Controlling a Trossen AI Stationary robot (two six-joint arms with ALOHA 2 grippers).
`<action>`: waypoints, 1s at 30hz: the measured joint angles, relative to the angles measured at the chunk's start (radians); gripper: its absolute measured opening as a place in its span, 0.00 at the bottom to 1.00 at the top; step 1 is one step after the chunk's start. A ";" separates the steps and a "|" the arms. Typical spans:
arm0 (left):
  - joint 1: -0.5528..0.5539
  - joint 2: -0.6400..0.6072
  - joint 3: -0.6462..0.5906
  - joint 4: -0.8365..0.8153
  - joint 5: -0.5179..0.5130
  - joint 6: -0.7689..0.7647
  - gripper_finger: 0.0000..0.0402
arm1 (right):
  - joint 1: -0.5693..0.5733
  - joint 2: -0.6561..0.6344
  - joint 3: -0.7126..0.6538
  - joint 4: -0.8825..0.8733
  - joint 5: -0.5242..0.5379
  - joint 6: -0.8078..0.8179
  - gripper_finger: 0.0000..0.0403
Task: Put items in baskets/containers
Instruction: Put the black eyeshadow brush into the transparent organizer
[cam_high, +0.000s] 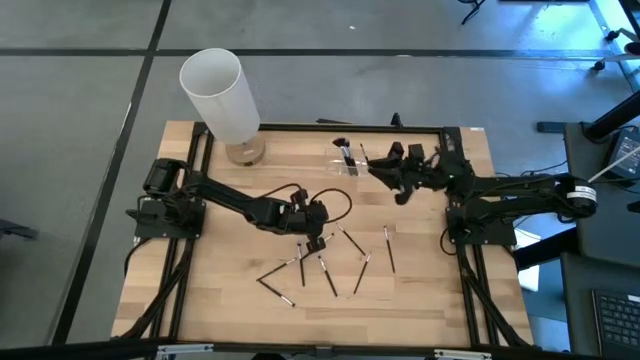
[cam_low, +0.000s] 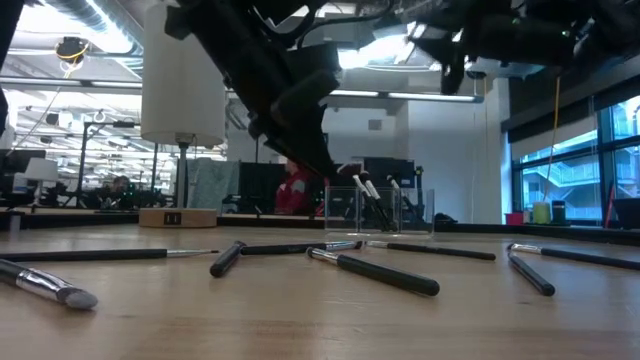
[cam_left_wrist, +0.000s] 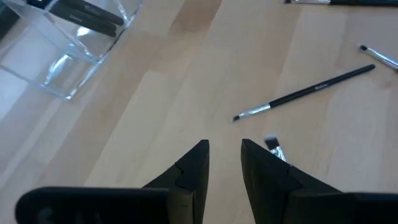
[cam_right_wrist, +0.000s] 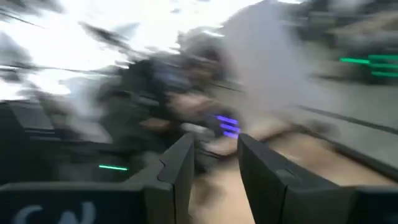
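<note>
A tall white lamp (cam_high: 222, 92) stands at the counter's (cam_high: 220, 300) far left corner, on a round wooden base. From the left edge the left arm reaches toward the middle of the counter. Its pincer (cam_high: 314, 241) hangs over the near group of makeup brushes (cam_high: 330, 275). In the left wrist view its fingers (cam_left_wrist: 193, 168) are slightly spread with nothing between them, and a few brushes lie on the wood just beyond the tips. About seven black-handled brushes lie scattered on the near half of the counter, from left of centre to right of centre, some crossing one another.

Near the middle of the far edge sits the clear plastic organizer (cam_high: 347, 160), with a few brushes standing tilted inside it (cam_low: 378, 205). Just to its right, the right pincer (cam_high: 385, 168) is held above the counter, its arm coming in from the right edge. The right wrist view is heavily smeared, but the fingers (cam_right_wrist: 180, 168) show a narrow gap and nothing held.
</note>
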 joint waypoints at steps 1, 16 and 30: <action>0.000 0.000 0.000 0.000 -0.009 -0.001 0.22 | 0.002 -0.011 0.015 -0.091 0.080 -0.038 0.31; 0.000 0.077 0.000 -0.008 0.011 -0.035 0.22 | 0.136 -0.207 0.199 -0.783 0.547 -0.231 0.31; -0.004 -0.032 0.000 -0.189 0.247 -0.064 0.22 | 0.202 -0.324 0.199 -0.906 0.647 -0.202 0.31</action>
